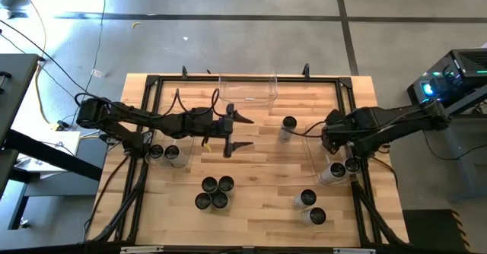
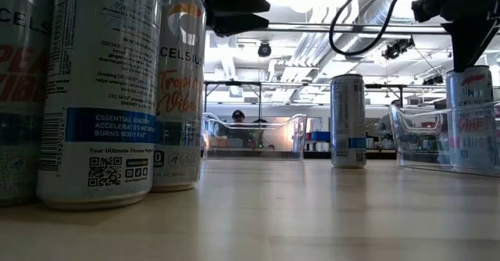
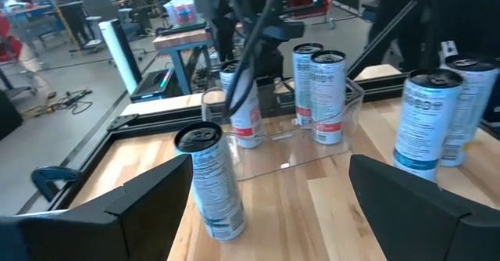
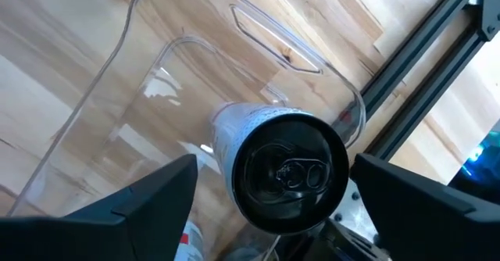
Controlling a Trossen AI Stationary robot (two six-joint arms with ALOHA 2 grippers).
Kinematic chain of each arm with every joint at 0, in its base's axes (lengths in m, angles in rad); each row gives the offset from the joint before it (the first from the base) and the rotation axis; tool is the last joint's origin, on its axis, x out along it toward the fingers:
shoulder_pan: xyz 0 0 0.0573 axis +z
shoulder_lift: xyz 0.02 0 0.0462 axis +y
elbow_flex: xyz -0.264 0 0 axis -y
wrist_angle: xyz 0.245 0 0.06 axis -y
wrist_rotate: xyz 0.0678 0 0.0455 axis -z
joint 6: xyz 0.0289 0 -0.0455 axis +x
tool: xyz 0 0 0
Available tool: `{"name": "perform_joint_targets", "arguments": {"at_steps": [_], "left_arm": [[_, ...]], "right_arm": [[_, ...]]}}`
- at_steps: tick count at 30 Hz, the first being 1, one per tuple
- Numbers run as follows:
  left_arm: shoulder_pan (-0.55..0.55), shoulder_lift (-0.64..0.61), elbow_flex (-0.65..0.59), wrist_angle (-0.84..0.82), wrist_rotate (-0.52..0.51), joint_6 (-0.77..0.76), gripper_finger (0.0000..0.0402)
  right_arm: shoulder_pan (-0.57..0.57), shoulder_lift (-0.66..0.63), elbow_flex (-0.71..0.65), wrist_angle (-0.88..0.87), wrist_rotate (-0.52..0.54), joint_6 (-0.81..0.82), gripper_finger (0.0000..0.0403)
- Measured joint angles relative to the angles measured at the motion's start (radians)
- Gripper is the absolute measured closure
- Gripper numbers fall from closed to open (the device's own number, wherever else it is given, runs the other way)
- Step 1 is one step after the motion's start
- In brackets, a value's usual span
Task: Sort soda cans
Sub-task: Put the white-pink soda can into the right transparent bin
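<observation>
- A wooden table [image 1: 251, 163] seen from above, with two dark robot arms and soda cans standing in small groups.
- The right gripper [image 4: 273, 184] hangs over a clear bin [image 1: 312, 157] at the table's right edge. Its fingers are spread to either side of a can [image 4: 291, 171], with a visible gap on both sides.
- That can stands upright inside the bin, directly under the right gripper and between the fingers; other cans stand in the bin beside it.
- The step looks like setting this can down in the bin. To do it well, the fingers should stay wide and lift straight up, so neither one clips the can's rim and tips it.
- The left gripper [image 1: 242, 131] waits over the middle of the table, fingers spread, holding nothing.
- A lone can [image 1: 288, 128] stands between the two grippers; a cluster of four cans [image 1: 214, 192] stands nearer the front edge.
</observation>
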State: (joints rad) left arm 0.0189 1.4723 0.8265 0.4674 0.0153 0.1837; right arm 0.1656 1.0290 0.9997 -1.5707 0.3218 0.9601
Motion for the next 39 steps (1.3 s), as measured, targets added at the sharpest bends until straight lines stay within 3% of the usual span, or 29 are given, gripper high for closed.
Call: {"name": "perform_joint_targets", "arguments": {"at_steps": [24,39], "left_arm": [[0.000,0.000,0.000,0.001,0.004,-0.016,0.0061],[0.000,0.000,0.000,0.005,0.004,-0.016,0.0061]], "right_arm": [[-0.010,0.096,0.000,0.032,-0.057,-0.236,0.0052],[-0.010,0.101,0.070,0.008,-0.078,-0.193,0.0053]]}}
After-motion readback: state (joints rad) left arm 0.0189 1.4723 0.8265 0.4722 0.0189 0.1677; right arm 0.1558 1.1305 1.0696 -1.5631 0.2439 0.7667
